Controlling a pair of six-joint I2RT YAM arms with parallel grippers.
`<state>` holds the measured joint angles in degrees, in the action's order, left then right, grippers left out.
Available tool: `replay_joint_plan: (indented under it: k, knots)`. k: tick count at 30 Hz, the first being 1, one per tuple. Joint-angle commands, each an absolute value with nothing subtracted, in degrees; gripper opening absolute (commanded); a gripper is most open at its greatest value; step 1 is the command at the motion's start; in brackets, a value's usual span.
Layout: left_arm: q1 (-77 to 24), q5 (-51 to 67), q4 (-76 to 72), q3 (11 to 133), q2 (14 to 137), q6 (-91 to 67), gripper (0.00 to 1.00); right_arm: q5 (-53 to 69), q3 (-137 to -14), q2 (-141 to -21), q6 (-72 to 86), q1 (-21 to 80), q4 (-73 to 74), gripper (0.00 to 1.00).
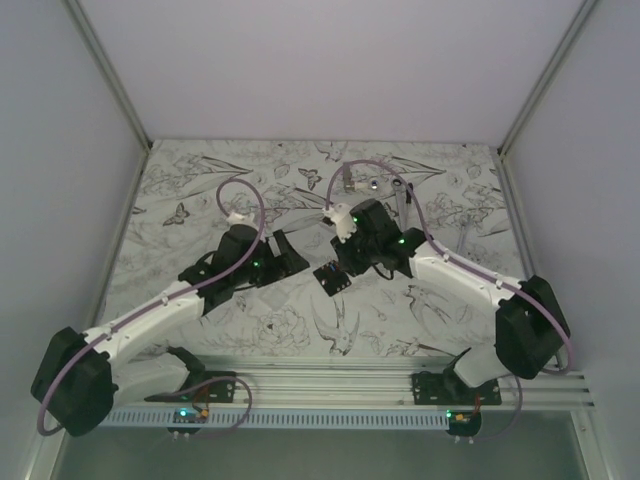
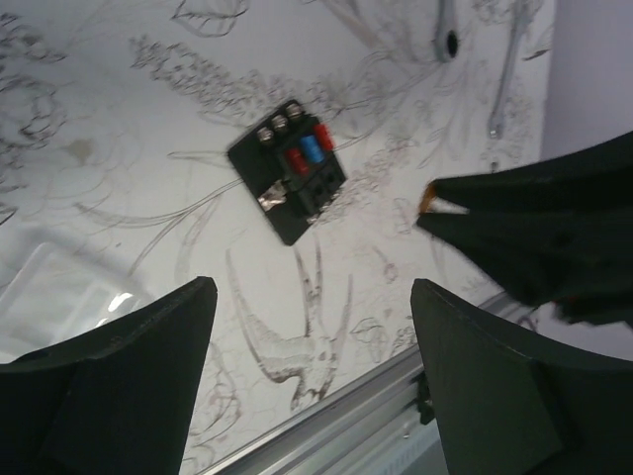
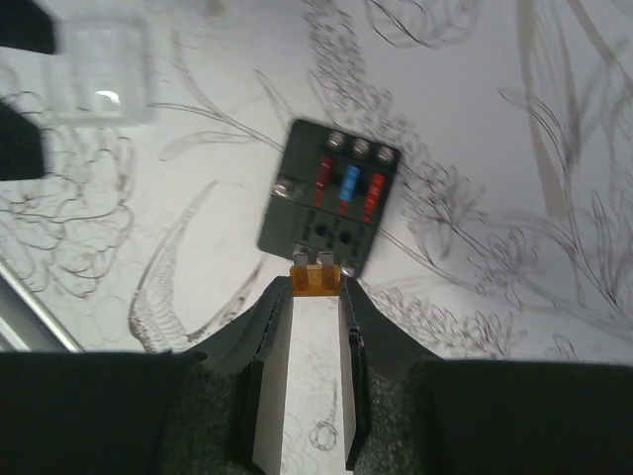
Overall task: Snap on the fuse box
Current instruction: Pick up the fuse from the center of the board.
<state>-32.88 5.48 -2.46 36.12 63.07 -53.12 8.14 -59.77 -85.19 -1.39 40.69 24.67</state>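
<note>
Fuse box [image 3: 329, 198] lies flat on the desk [image 1: 200, 180], with open room round all its edges. We see the right jaws pinching a tiny orange fuse [image 3: 315, 280] right at its near edge, while the left jaws hang wide apart, off to one side.

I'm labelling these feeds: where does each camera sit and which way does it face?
Top external: above and behind the bases, looking down at the table; both arms show.
Left wrist: left arm, looking past the open left gripper at the fuse box.
Right wrist: right arm, looking past the right gripper, pinching an orange fuse.
Shared: all three show the fuse box.
</note>
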Motion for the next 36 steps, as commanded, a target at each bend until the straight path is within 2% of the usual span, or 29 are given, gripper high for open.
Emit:
replay_joint_plan:
  k: [1,5,15,36]
  knots:
    - [-33.0,8.3,-6.5,39.7,65.1,-56.1,0.8,12.7,-58.6,-83.1,-3.2,42.9,17.2,0.22]
    - [-34.2,7.1,-8.1,40.8,66.6,-57.7,0.74,15.0,-58.0,-82.2,-2.7,44.3,13.7,0.22]
    - [-35.9,5.1,-10.4,41.6,69.2,-59.0,0.53,18.1,-55.8,-81.5,0.9,45.0,6.0,0.23]
    - [-37.2,1.9,-14.1,39.2,69.5,-60.3,0.18,22.8,-52.7,-81.8,6.6,45.1,-4.0,0.23]
